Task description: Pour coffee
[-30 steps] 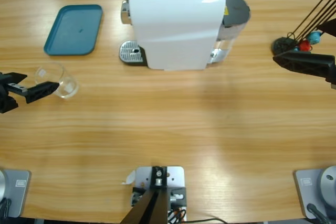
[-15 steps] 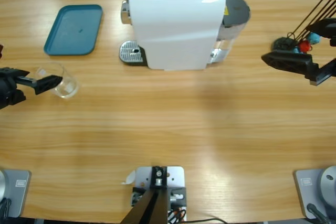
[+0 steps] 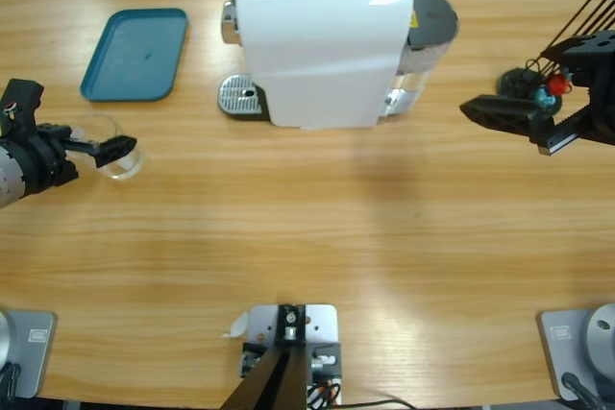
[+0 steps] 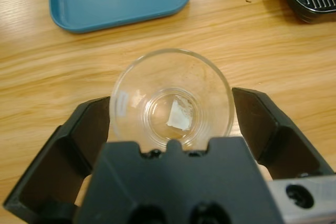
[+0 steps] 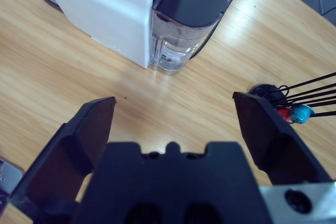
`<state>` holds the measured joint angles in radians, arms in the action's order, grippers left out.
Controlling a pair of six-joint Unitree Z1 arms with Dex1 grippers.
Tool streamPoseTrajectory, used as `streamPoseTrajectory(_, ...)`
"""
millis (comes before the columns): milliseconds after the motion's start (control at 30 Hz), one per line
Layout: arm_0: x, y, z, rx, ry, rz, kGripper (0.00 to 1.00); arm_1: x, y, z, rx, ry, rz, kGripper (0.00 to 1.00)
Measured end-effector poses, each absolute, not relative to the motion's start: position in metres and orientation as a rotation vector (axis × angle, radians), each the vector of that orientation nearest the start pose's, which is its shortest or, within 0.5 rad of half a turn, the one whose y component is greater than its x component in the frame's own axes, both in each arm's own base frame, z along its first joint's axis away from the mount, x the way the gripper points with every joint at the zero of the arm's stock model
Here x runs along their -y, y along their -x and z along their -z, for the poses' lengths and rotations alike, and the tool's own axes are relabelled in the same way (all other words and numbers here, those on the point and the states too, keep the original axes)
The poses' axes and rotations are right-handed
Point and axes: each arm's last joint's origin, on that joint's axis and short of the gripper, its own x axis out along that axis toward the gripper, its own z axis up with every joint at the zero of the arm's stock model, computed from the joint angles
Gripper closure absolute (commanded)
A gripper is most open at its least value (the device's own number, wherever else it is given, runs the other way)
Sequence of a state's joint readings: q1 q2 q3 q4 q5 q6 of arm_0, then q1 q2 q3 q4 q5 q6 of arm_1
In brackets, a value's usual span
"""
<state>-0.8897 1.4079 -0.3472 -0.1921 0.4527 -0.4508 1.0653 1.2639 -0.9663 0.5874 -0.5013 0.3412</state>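
Closing in: your left pincer [image 4: 170, 124] straddles a small clear glass [image 4: 171, 98] on the wooden counter [image 3: 317, 218], one black jaw to each side.
Left pincer: spread wide, with each jaw right up against the glass wall; nothing is gripped yet.
Glass: upright, near the counter's left end, just below the teal tray [image 3: 135, 53] in the high view. The left wrist view looks down its mouth to a clear base with a pale glint.
Coffee: none can be made out in the glass; it looks empty, or close to it.
Coffee machine: the white coffee machine [image 3: 317, 45] stands at the counter's far middle, its metal drip grate [image 3: 240, 96] facing the tray side, well apart from the glass.
Right pincer: your right pincer [image 5: 173, 121] hangs spread and empty over bare counter beside the machine's water tank [image 5: 181, 35], near a black stand with thin rods [image 3: 567, 40].
Step in hand: judged as gripping the glass so it can go to the grate.
Doing it well: centre the glass between the jaws before you close, and close gently on the lower wall, since thin clear glass can slip or tip. Keep it level as you lift and steer clear of the tray rim.
Risk: an off-centre squeeze may nudge the glass over.
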Motion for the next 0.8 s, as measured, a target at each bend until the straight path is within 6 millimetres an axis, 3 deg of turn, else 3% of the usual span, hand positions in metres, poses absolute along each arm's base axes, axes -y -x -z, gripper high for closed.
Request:
streamPoseTrajectory(67,0.120,-0.126,-0.199,-0.744,-0.120,0.229,0.355,-0.157,-0.114,-0.339,-0.711,0.313,-0.403,0.000)
streamPoseTrajectory(200,0.118,-0.126,-0.195,-0.739,-0.125,0.216,0.345,-0.160,-0.115,-0.338,-0.716,0.317,-0.401,0.000)
streamPoseTrajectory(267,0.119,-0.127,-0.193,-0.738,-0.126,0.213,0.519,-0.160,-0.115,-0.338,-0.714,0.316,-0.401,0.000)
streamPoseTrajectory(333,0.120,-0.128,-0.192,-0.729,-0.124,0.208,0.578,-0.160,-0.116,-0.339,-0.713,0.314,-0.402,0.000)
streamPoseTrajectory(433,0.121,-0.129,-0.190,-0.713,-0.117,0.209,1.000,-0.160,-0.116,-0.340,-0.713,0.314,-0.402,0.000)
streamPoseTrajectory(667,0.120,-0.128,-0.190,-0.682,-0.186,0.261,1.000,-0.161,-0.116,-0.342,-0.710,0.312,-0.403,0.000)
streamPoseTrajectory(800,0.124,-0.127,-0.203,-0.665,-0.252,0.501,1.000,-0.160,-0.116,-0.340,-0.714,0.344,-0.399,0.000)
